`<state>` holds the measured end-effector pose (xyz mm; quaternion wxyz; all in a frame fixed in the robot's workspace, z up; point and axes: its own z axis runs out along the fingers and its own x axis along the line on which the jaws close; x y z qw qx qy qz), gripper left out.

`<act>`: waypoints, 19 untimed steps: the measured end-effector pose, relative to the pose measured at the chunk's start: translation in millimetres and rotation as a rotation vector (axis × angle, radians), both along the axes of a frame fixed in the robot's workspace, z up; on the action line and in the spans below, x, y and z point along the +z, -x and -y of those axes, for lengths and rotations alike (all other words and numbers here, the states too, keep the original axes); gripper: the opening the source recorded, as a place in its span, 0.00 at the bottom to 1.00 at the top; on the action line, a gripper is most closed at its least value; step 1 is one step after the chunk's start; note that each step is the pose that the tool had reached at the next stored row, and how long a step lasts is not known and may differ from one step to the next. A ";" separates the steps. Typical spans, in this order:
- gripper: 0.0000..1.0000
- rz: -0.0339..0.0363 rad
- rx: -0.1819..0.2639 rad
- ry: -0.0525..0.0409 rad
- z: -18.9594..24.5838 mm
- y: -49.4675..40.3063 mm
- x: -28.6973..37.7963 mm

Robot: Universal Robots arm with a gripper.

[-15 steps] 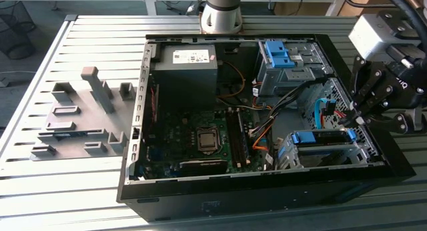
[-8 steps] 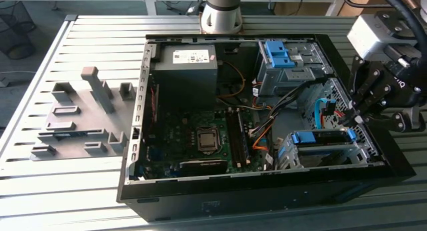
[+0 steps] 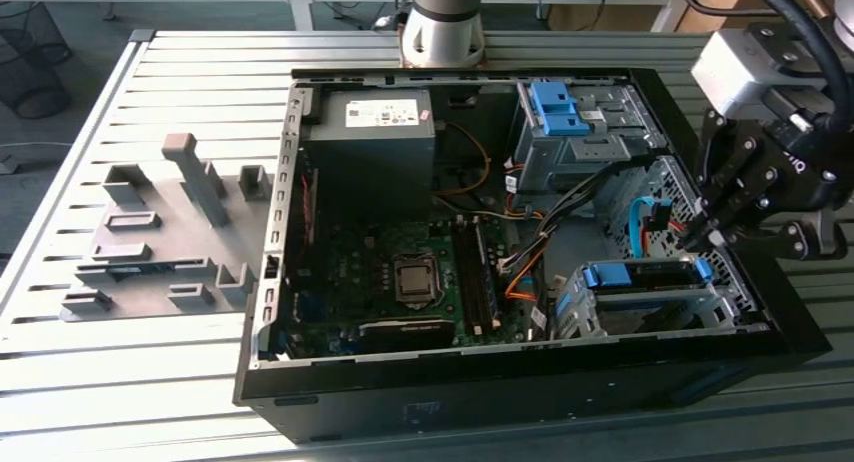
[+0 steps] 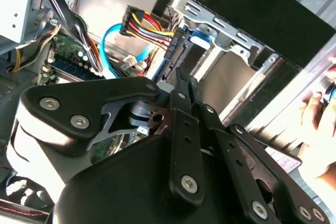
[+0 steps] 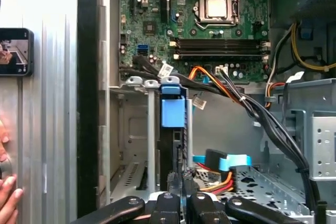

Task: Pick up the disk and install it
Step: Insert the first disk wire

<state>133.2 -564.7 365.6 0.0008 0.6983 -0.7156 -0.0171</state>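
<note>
Black gripper (image 5: 181,203) nearest lens in both wrist views, fingers (image 4: 185,90) closed together, whether gripping disk cannot tell. Open computer case (image 3: 267,312) on slatted worktop (image 3: 134,382). Disk (image 5: 172,111) with blue carrier seated upright in drive cage (image 5: 131,129) just ahead of fingertips. Person's hand (image 5: 8,195) beside case

My bench (image 3: 147,372) is slatted metal. On it: the open PC case (image 3: 534,377), and a grey fixture block (image 3: 160,237) just beside it on the exterior view's left.
</note>
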 end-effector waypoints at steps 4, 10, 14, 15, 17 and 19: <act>0.18 0.0000 0.000 0.0000 -8.1 -2.0 -3.9; 0.25 0.0001 0.018 0.0002 -11.9 -5.3 -13.3; 0.25 0.0000 0.025 -0.0002 -13.8 -7.0 -15.5; 0.25 0.0000 0.026 -0.0005 -14.0 -7.2 -15.7; 0.25 0.0000 0.027 -0.0023 -14.2 -7.3 -15.7; 0.25 0.0001 0.029 -0.0076 -14.3 -8.2 -15.9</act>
